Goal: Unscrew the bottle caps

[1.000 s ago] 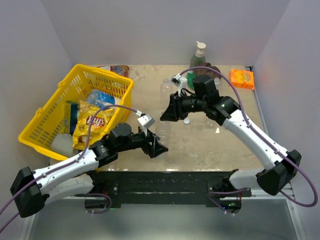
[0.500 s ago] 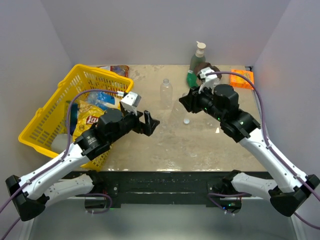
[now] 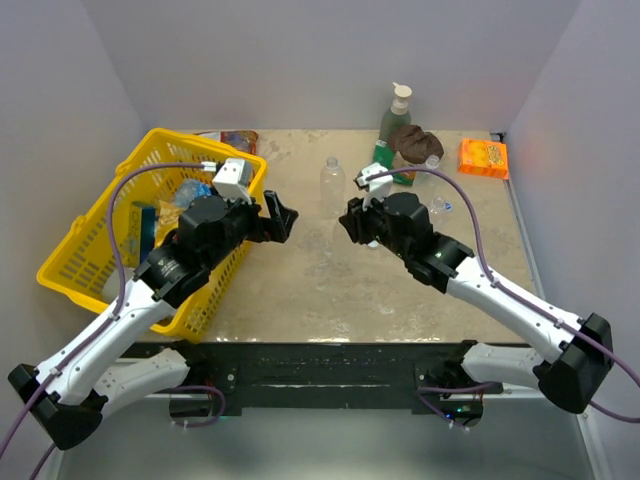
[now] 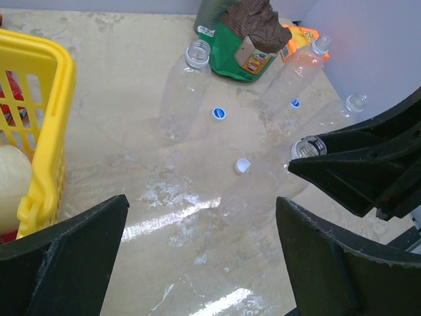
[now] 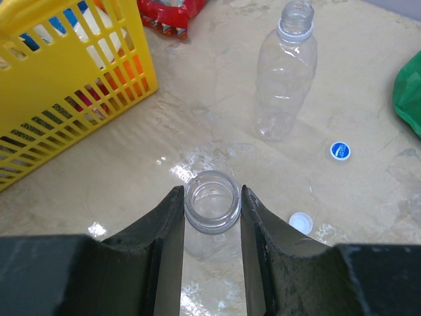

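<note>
1. Right gripper (image 5: 211, 197) — clenched on the neck of an uncapped bottle (image 5: 212, 228) standing on the table (image 5: 197, 105).
2. Left gripper (image 4: 200, 250) — fingers spread wide, empty.
3. Blue cap (image 5: 339, 151) and white cap (image 5: 301, 222) lie loose beside that bottle.

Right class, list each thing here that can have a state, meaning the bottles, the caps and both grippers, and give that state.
left gripper: open, empty.
right gripper: shut on a bottle neck.
held bottle: uncapped, upright.
left bottle: uncapped, upright.
middle bottle: uncapped.
right bottle: uncapped.
blue cap: off, loose on table.
second blue cap: same.
white cap: off, loose on table.
soap bottle: pump top on.
</note>
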Robot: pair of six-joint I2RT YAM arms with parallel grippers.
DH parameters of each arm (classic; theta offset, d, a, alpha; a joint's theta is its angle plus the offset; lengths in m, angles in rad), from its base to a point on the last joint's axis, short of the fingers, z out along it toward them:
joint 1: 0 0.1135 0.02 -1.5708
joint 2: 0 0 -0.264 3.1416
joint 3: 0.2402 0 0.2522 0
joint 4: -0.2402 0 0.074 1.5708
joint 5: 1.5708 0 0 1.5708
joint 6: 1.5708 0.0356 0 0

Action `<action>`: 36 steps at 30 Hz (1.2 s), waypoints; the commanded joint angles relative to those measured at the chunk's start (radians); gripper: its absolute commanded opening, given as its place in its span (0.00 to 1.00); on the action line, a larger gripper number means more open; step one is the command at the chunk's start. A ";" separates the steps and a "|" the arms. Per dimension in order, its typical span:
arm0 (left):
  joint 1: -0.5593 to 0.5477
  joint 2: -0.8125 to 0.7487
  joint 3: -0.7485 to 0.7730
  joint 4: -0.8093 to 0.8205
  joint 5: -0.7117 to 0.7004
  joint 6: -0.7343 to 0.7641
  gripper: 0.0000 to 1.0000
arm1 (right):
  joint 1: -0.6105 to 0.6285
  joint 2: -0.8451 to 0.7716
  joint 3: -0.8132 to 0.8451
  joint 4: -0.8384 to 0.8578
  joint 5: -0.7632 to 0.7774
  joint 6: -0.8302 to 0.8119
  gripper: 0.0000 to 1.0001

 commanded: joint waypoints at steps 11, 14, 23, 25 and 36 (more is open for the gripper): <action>0.005 -0.068 -0.038 -0.014 -0.010 -0.075 1.00 | 0.048 0.094 -0.054 0.254 0.076 -0.058 0.00; 0.007 -0.074 -0.042 -0.017 -0.010 -0.077 1.00 | 0.048 0.122 -0.054 0.276 0.083 -0.068 0.00; 0.007 -0.071 -0.039 -0.017 -0.013 -0.074 1.00 | 0.046 0.200 -0.060 0.311 0.082 -0.073 0.00; 0.007 -0.069 -0.039 -0.017 -0.013 -0.072 1.00 | 0.048 0.208 -0.066 0.310 0.082 -0.072 0.00; 0.007 -0.066 -0.041 -0.017 -0.011 -0.071 1.00 | 0.048 0.197 -0.055 0.270 0.128 -0.045 0.58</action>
